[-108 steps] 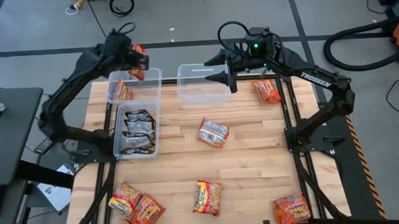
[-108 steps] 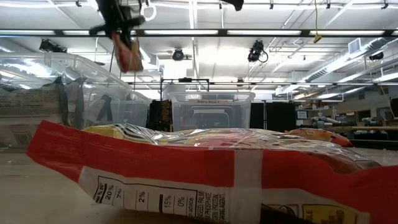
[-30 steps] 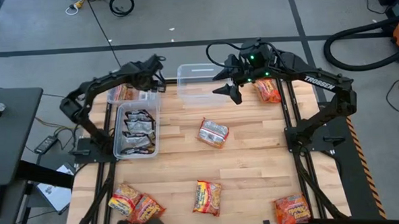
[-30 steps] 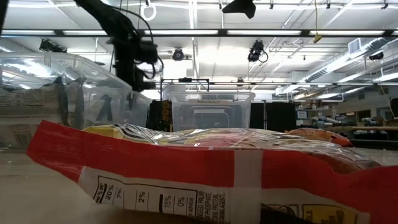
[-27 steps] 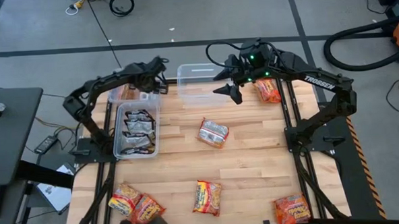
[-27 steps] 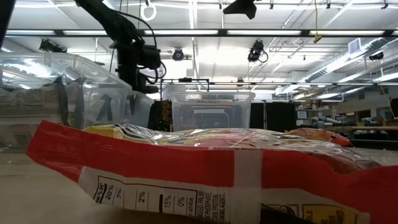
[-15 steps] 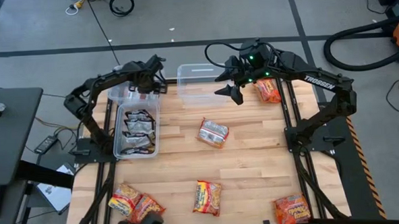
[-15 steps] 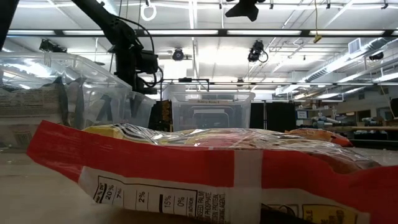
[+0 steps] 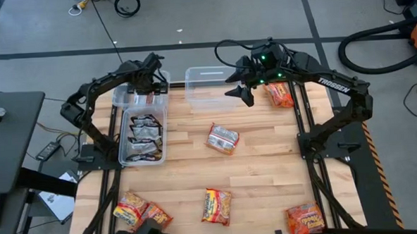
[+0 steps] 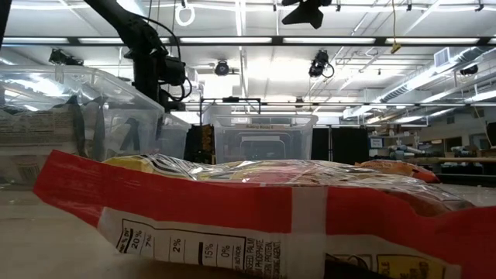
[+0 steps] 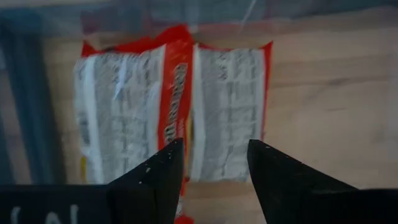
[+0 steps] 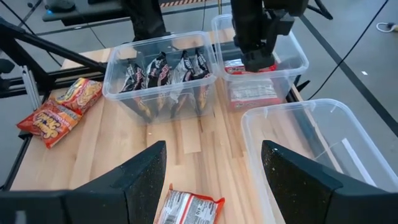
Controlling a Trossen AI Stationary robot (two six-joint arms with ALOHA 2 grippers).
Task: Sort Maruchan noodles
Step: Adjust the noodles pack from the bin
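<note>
Directly beneath your parted, empty left claw [image 11: 211,163] lies the binned red packet [image 11: 174,109]: drop finished, so fetch a counter [image 9: 267,171] packet next.

Two matte black jointed arms are seen, one lettered TROSSEN in white, with looping black cables.

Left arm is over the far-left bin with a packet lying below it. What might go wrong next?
1. The left gripper hangs open close above the red packet in the bin; lifting carelessly may snag it.
2. The right gripper hovers open beside the empty bin; reaching for the silver packet could clip its wall.
</note>
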